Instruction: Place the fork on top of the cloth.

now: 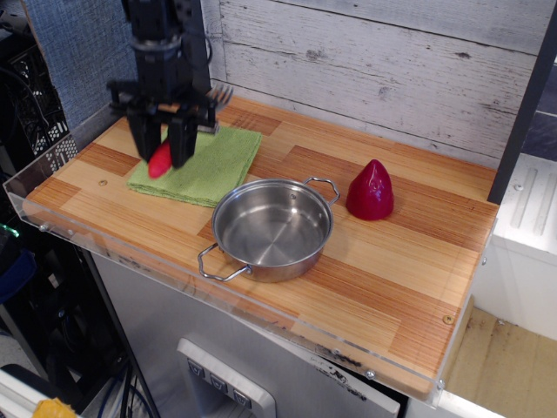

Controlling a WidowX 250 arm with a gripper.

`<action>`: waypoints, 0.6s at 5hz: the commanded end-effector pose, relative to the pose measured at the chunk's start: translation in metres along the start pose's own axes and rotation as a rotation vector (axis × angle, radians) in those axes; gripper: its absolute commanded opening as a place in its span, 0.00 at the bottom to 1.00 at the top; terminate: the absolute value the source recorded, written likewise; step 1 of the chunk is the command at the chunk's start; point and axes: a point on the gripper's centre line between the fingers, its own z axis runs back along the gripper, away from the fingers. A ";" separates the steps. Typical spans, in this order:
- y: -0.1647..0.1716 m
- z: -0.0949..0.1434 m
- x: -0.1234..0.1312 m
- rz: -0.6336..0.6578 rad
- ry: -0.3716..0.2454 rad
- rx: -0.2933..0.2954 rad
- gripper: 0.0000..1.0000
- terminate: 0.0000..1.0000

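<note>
The light green cloth (218,161) lies flat at the back left of the wooden table. My gripper (163,148) hangs over the cloth's left part, shut on the fork (160,160). The fork's red ribbed handle pokes down between the fingers, low over or touching the cloth; I cannot tell which. Its grey tines (220,92) stick out behind the gripper toward the wall.
A steel pot (271,228) with two handles stands just right of the cloth, near the front. A red cone-shaped object (371,190) stands right of the pot. A dark post (189,48) rises behind the cloth. A clear plastic rim (52,170) edges the table.
</note>
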 end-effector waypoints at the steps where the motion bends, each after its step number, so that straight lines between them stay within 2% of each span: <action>1: -0.002 -0.011 -0.003 -0.009 0.010 -0.004 0.00 0.00; 2: -0.006 -0.024 0.001 -0.021 0.031 -0.006 0.00 0.00; 3: -0.007 -0.022 0.004 -0.022 0.032 0.006 1.00 0.00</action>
